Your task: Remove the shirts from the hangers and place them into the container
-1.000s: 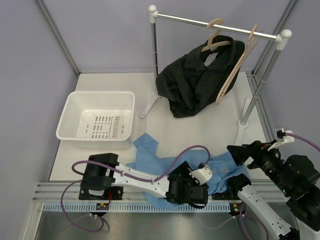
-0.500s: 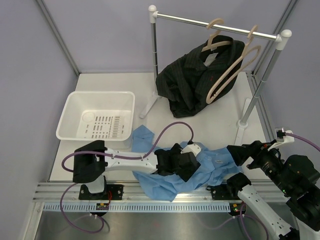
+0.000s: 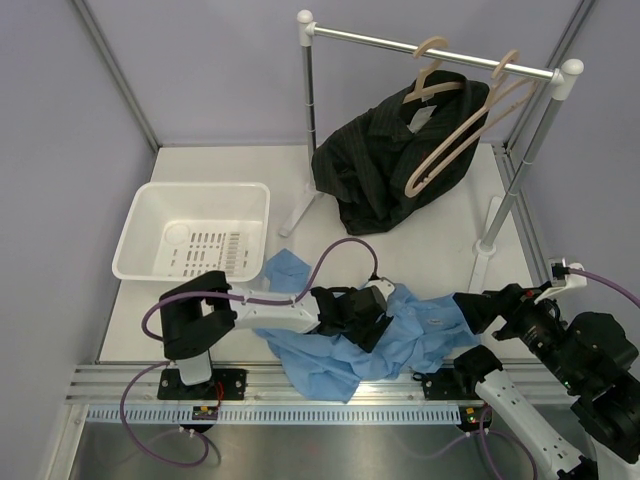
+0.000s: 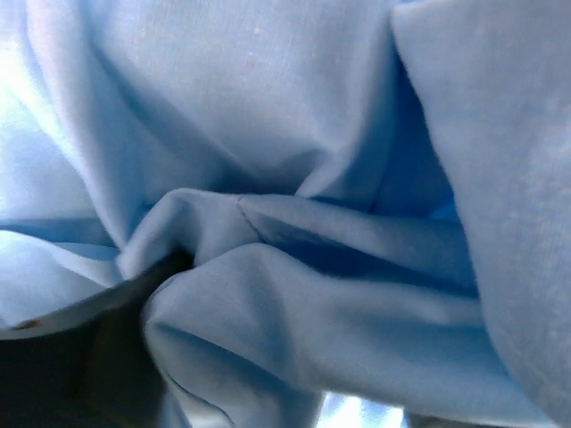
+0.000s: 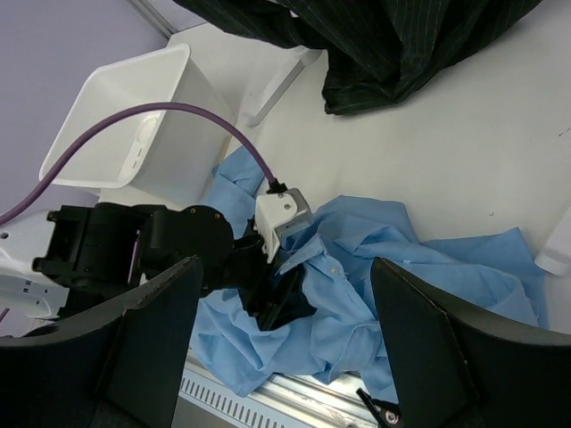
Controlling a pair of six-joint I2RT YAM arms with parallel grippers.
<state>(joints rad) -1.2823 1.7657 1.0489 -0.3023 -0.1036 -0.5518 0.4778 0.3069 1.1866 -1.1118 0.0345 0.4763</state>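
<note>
- Left gripper (image 3: pixel 362 318) is being buried in soft, crumpled blue shirt (image 3: pixel 425 335), jaws unreadable
- Right gripper (image 3: pixel 476 310) is being held wide open, empty
- Pinstriped black shirt (image 3: pixel 380 170) is being hung beyond

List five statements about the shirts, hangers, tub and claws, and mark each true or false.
1. The blue shirt is in the tub. False: it lies crumpled on the table, beside the tub, which holds no shirt.
2. The black shirt hangs from a hanger on the rail. True.
3. Both hangers carry shirts. False: the other hanger is bare.
4. The right claw is open and holds nothing. True.
5. The left claw is at the black shirt. False: it is down on the blue shirt.
</note>
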